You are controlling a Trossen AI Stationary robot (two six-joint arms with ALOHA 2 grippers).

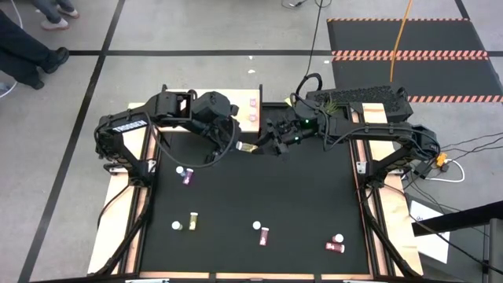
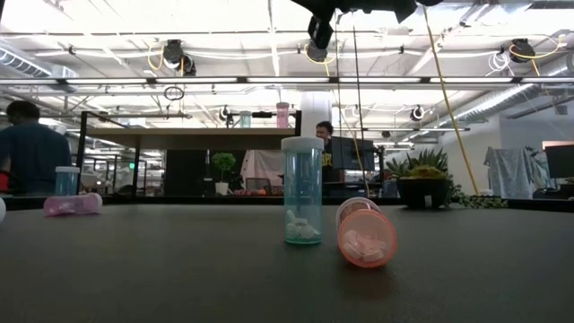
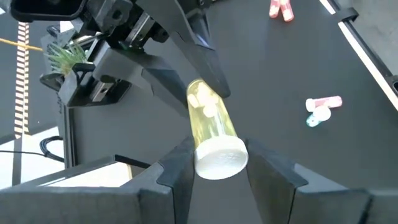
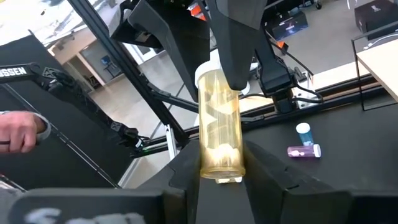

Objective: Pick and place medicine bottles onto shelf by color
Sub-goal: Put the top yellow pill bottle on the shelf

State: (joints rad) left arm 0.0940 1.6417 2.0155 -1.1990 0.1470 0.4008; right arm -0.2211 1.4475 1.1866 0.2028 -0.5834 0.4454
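Note:
A yellow medicine bottle (image 1: 248, 147) with a white cap hangs in the air above the table's far middle, between my two grippers. My left gripper (image 3: 217, 155) is shut on its cap end, and my right gripper (image 4: 221, 155) is shut on its base end. Behind them stands the shelf (image 1: 242, 97), a pale board with two pink bottles (image 1: 252, 103) on it. Other bottles lie or stand on the black table top: a magenta one (image 1: 187, 178), yellow ones (image 1: 193, 222), an orange one (image 1: 263, 234) and a red one (image 1: 335, 247). My left gripper pinches the bottle's white cap (image 3: 208, 165) between its two fingers. It comes slanting down from the table's left, fingers along the bottle. The bottle is clear of the table. My right gripper pinches the bottle's base end (image 4: 219, 163) between its two fingers. It comes level from the table's right, fingers along the bottle, facing my left gripper. The bottle stretches away from it toward the cap.
In the low view a teal bottle (image 2: 303, 190) stands upright mid-table next to a lying orange one (image 2: 366, 238); a pink one (image 2: 72, 205) lies at the left. Wooden side rails (image 1: 118, 212) border the black mat. People stand in the room beyond.

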